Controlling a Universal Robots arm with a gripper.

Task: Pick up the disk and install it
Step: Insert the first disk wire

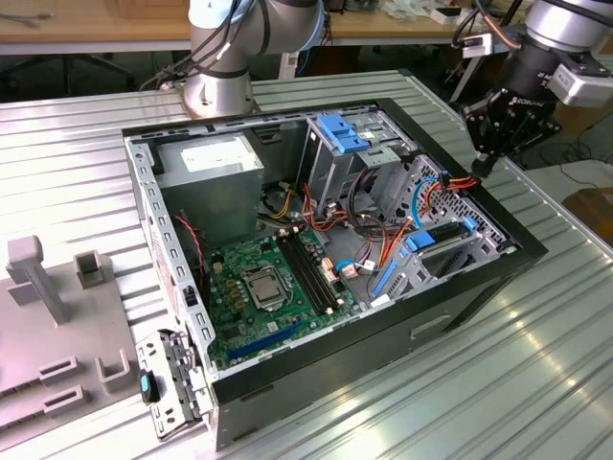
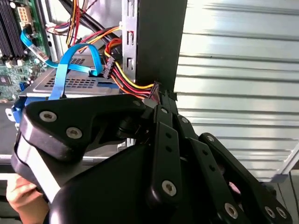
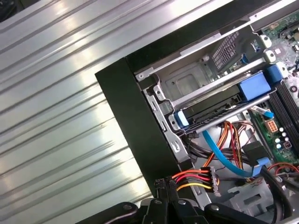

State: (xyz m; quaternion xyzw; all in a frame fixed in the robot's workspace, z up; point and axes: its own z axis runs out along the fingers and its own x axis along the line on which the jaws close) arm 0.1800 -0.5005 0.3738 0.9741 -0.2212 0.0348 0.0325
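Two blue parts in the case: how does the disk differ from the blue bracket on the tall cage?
The disk is a dark slab with blue only at its ends; the bracket is all blue. The disk lies flat, low beside the case rim; the bracket sits atop the tall grey cage. Both carry bright blue plastic.

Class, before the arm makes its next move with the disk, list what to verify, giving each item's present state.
1. Case open: ok.
2. Disk located, inside the case in its blue carrier: ok.
3. Gripper at the disk: not ok, it hangs by the case wall, apart from it.
4. Power cable clear of the gripper: not ok, its wires run right up to the tip.
5. Disk fully seated: cannot tell.
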